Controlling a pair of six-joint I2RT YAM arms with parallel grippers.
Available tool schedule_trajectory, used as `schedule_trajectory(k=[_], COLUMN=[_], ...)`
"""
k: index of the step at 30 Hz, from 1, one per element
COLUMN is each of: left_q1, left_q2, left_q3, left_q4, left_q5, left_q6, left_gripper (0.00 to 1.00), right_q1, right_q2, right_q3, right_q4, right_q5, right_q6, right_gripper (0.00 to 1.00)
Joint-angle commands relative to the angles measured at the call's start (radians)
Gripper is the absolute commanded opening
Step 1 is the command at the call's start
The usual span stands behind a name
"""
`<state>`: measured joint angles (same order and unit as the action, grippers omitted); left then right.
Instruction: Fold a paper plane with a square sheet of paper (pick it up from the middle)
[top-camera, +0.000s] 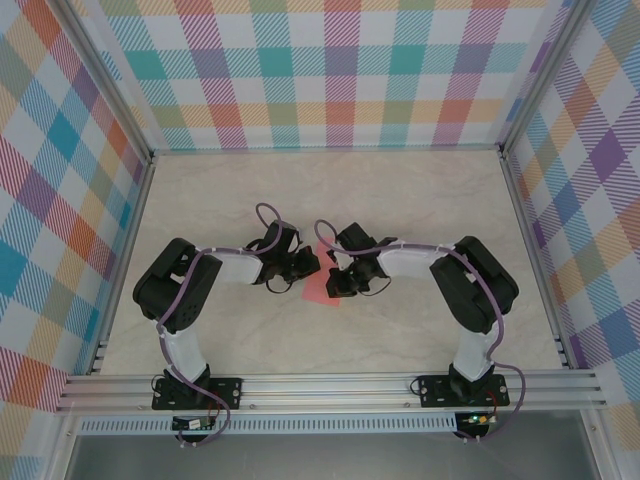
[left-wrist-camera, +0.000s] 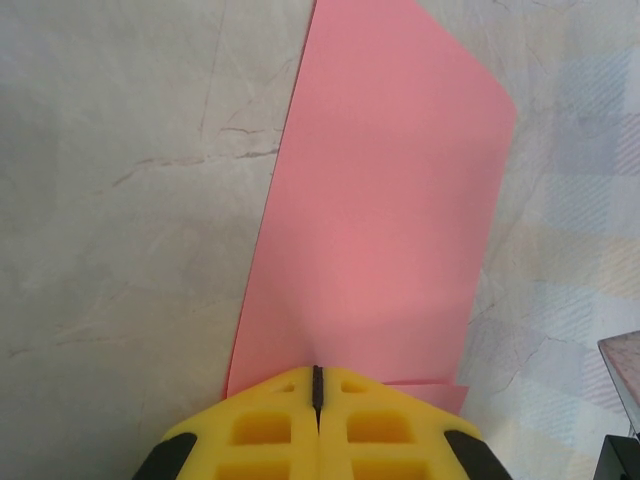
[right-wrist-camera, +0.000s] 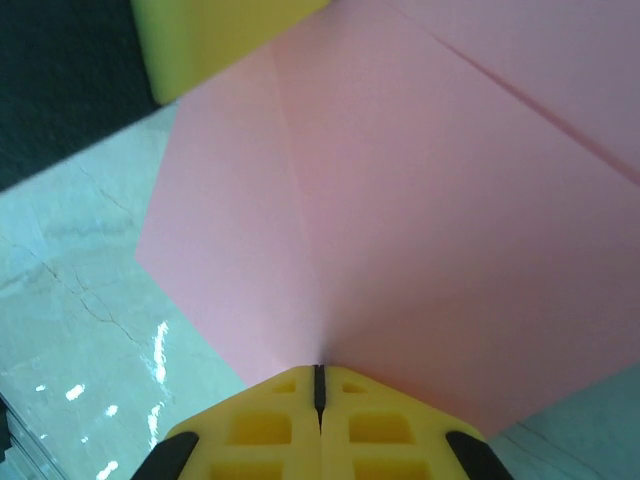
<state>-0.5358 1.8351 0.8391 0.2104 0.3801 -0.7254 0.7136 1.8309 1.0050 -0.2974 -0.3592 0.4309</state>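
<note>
Salmon-pink square sheet of paper (left-wrist-camera: 380, 200) sits pressed under left tool (left-wrist-camera: 318, 378) and right tool (right-wrist-camera: 318, 375).

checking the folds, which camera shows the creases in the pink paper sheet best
Right wrist: the thin salmon-pink paper sheet spreads close up, a crease running up from the right gripper pressing on it and a fold edge at upper right. Left wrist gives one smooth narrow panel; the top view, just a small sliver.

Pale marbled tabletop (top-camera: 400, 200), plaid walls (top-camera: 340, 70), aluminium rail (top-camera: 330, 385) along near edge
</note>
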Motion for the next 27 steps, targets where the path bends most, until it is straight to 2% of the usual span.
schedule_trajectory(k=[1,11,17,27], left_q1=[-0.003,-0.003,-0.003,-0.003], left_q2=[0.074,0.078,0.073,0.078], left_q3=[-0.064,-0.058,-0.055,-0.051], left_q4=[-0.207,-0.202,-0.199,-0.193], left_q5=[-0.153,-0.146,-0.135,-0.124], left_q6=[0.002,0.001,0.001,-0.005], left_gripper=[0.00,0.00,0.00,0.00], right_q1=[0.001,-0.001,-0.034,-0.033], right_q2=[-0.026,-0.102,-0.177,0.023], right_q3=[-0.046,-0.111,-0.037,0.150], right_q4=[-0.109,-0.151,-0.110,-0.082], right_q5=[-0.021,-0.051,-0.039,-0.011], right_q6=[-0.043,-0.109,-0.059,0.003], right_gripper=[0.00,0.00,0.00,0.00])
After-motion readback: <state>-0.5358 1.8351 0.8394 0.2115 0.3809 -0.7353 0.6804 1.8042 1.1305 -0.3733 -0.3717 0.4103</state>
